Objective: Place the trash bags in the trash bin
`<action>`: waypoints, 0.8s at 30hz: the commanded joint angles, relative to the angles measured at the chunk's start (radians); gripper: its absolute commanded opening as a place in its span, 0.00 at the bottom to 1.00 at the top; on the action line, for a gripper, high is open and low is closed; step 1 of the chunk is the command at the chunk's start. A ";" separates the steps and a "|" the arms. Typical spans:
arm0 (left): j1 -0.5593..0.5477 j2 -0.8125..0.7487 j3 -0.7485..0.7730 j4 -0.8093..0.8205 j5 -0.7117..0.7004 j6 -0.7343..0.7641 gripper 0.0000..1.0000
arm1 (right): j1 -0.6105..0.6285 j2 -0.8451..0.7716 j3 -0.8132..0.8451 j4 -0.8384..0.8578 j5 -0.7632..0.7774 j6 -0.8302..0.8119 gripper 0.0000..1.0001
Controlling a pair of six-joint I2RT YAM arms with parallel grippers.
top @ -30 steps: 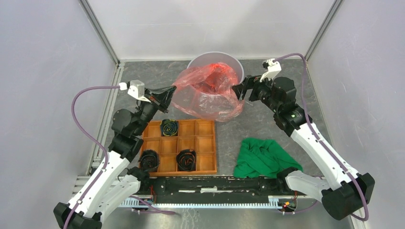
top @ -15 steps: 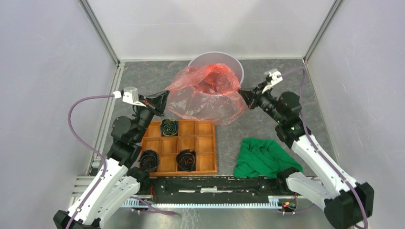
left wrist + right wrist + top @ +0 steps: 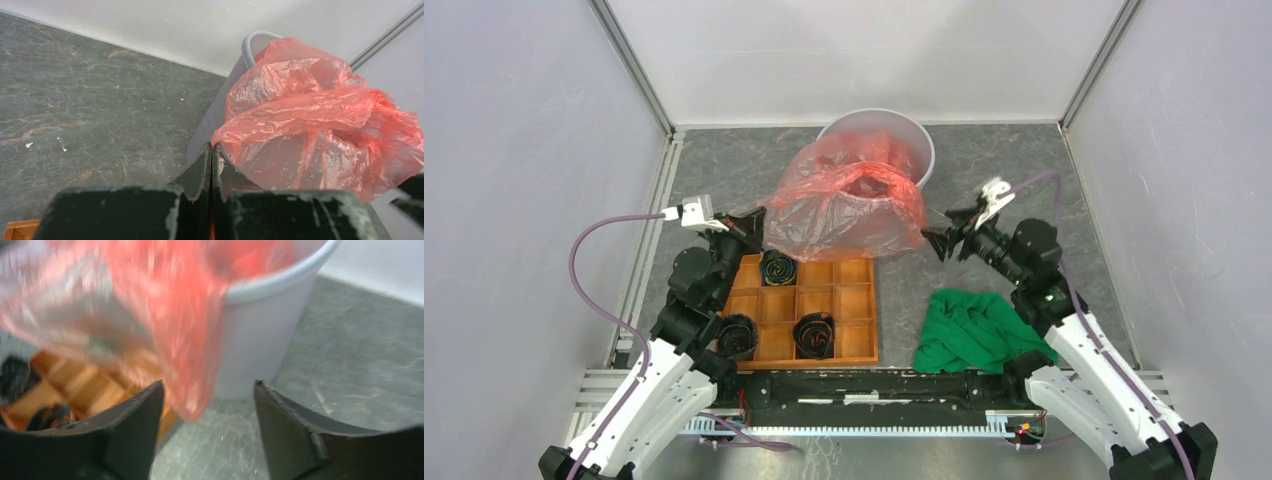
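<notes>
The left gripper (image 3: 749,222) is clamping fully closed, and the wrist view is showing a pinch of red film caught right at its tips (image 3: 211,147). It's sitting to the near left of the trash bin (image 3: 924,140). From that pinch the trash bag (image 3: 844,205) is ballooning up towards the bin. Its far part is draping over the bin's near rim into the mouth, while the rest is hanging outside against the bin's near wall. The right gripper (image 3: 936,243), to the near right of the bin, is standing with jaws apart and gripping nothing. The film is dangling blurred just ahead of its fingers (image 3: 145,415). Nearer than the bin, an orange tray (image 3: 854,300) and a green cloth (image 3: 969,330) are lying on the desk (image 3: 1014,160).
</notes>
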 commanded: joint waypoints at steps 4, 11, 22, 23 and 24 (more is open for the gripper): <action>0.001 -0.031 0.015 0.073 0.023 0.024 0.02 | -0.003 0.088 0.437 -0.128 0.269 -0.022 0.98; 0.001 -0.035 0.007 0.105 0.066 0.017 0.02 | -0.001 0.415 0.614 0.067 -0.063 0.117 0.84; 0.001 0.004 0.034 0.115 0.081 0.020 0.02 | 0.214 0.496 0.543 -0.057 0.049 -0.084 0.18; 0.001 0.002 0.035 0.113 0.082 0.020 0.02 | 0.236 0.478 0.509 -0.057 0.075 -0.100 0.15; 0.000 0.002 0.036 0.113 0.082 0.020 0.02 | 0.259 0.453 0.478 -0.054 0.095 -0.114 0.14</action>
